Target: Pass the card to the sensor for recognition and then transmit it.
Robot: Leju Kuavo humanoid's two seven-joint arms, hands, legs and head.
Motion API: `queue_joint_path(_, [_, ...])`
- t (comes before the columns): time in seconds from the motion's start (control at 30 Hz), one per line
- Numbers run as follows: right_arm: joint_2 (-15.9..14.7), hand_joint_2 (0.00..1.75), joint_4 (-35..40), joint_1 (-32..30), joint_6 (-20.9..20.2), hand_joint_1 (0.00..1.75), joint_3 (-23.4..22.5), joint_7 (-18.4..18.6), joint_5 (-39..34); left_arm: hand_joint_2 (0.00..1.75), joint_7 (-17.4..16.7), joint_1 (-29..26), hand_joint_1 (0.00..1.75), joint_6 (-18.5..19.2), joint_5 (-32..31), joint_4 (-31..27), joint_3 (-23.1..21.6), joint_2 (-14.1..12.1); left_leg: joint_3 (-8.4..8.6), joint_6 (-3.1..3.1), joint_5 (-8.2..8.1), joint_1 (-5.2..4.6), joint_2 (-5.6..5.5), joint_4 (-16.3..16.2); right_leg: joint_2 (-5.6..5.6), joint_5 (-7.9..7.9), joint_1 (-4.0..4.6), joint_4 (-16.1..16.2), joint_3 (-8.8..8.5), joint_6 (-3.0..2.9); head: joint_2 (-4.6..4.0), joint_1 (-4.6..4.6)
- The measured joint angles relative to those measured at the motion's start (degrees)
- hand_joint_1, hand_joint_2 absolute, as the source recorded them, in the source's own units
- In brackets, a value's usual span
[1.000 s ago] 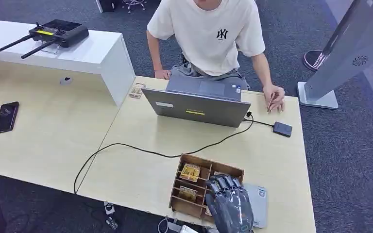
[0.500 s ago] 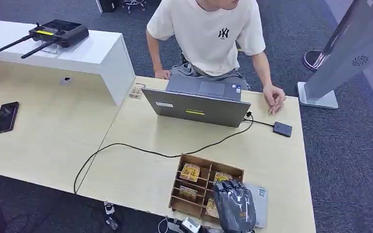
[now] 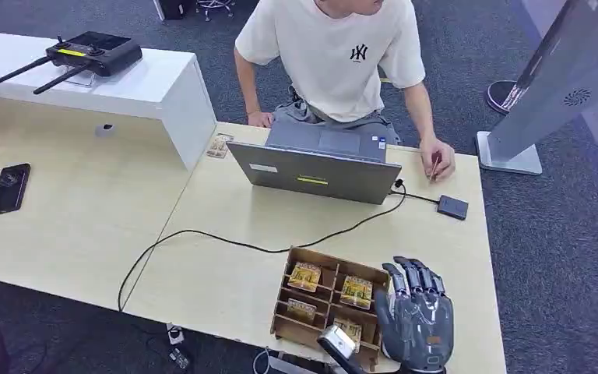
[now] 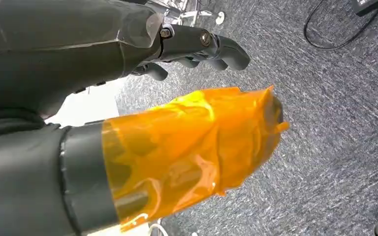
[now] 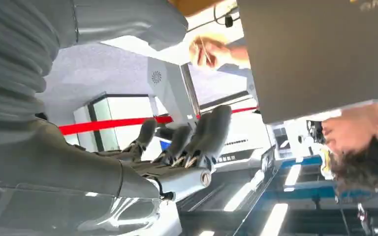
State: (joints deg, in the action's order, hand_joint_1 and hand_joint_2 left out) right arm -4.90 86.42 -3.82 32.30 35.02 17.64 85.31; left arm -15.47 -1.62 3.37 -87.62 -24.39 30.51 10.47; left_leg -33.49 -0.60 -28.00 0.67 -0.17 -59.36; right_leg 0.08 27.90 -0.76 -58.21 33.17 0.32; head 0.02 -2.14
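Your right hand (image 3: 416, 323) hovers with fingers (image 3: 413, 274) spread wide, holding nothing; the cards (image 3: 356, 291) lie just left of it in the wooden tray (image 3: 304, 330).

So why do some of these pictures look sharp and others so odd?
Head view: even light, sharp, the table clear. Left wrist view: an orange film sits close and blurred. Right wrist view: upside down, bright ceiling lights, right hand backlit.

I read the head view as bright, even, soft shadows, sharp throughout. Right wrist view blows out at 12 o'clock, ceiling strips glare at 5, background soft. Left wrist view: near cover blurred, carpet crisp.
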Motion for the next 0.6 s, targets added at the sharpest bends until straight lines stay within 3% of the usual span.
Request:
queue_joint_path(0.17, [0.0,1.75,1.7,-0.7,-0.2,0.58,-0.8,-1.5,-0.4,0.00,0.0,-0.2,0.00,0.1,-0.2,0.0,0.0,0.1,0.00,0.00,0.00,0.00,0.01,0.0,0.00,0.00,0.00,0.0,0.00,0.00,0.00,0.00])
queue_joint_path(0.6, [0.0,1.75,2.5,-1.7,-0.2,0.73,-0.3,-2.8,-1.9,0.00,0.2,-0.6,0.00,0.5,-0.4,-0.5,0.0,0.2,0.00,0.00,0.00,0.00,0.00,0.0,0.00,0.00,0.00,0.0,-0.01,0.00,0.00,0.00])
